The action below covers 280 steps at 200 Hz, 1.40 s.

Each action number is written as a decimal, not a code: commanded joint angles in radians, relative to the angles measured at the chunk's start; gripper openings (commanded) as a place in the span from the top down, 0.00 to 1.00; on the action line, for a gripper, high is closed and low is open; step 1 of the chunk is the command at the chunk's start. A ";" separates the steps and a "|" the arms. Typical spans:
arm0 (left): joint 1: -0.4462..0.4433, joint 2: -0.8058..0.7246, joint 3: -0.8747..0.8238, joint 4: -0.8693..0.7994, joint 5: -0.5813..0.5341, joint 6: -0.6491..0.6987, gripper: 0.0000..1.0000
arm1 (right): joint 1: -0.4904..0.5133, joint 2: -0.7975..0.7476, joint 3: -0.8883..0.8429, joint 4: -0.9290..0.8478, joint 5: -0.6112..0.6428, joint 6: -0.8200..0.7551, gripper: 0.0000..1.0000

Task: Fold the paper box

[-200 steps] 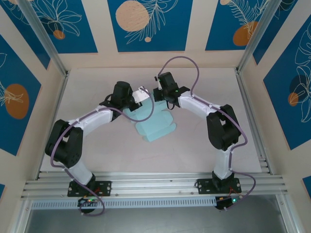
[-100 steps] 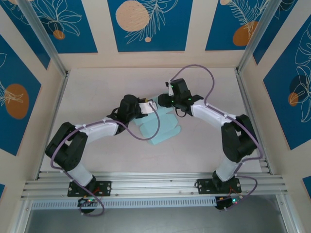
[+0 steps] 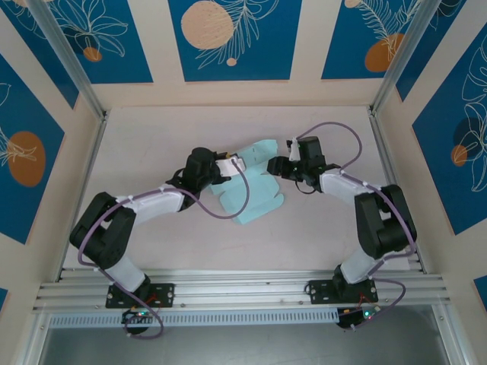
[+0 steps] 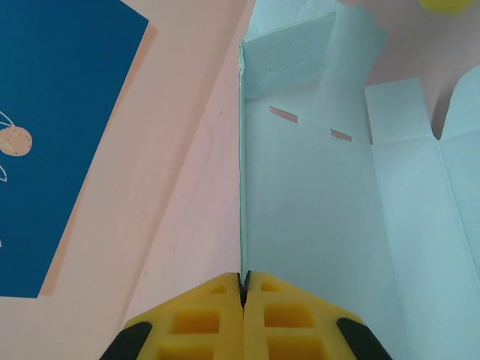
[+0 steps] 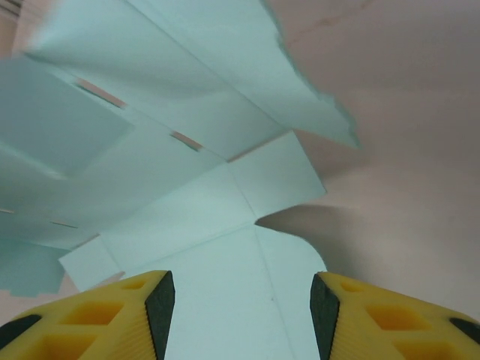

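The paper box (image 3: 259, 199) is nowhere near box-shaped yet, it's a pale mint-blue die-cut sheet of thin card, mostly flat in the middle of the desk (image 3: 152, 137) between the two arms, with one flap sticking up at its far end. Up close (image 4: 315, 202) the card looks matte and smooth, with crisp score lines, squared tabs, a rounded notch between two flaps and a couple of little slits where the pinkish surface shows through. From the other side (image 5: 187, 187) one panel lifts clear and throws a soft shadow, and its free edge looks a bit ragged. The left gripper (image 4: 244, 279) has its jaws pressed together right on a raised edge of the sheet, the card running straight into the seam between the ribbed yellow pads (image 4: 195, 322). The right gripper (image 5: 241, 289) sits at the sheet's right side with its jaws apart, card showing in the gap. The desk is plain pale pink-beige.
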 commanded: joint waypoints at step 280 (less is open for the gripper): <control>0.068 -0.008 0.005 0.027 0.142 -0.097 1.00 | -0.017 0.264 0.214 0.129 -0.170 0.049 0.62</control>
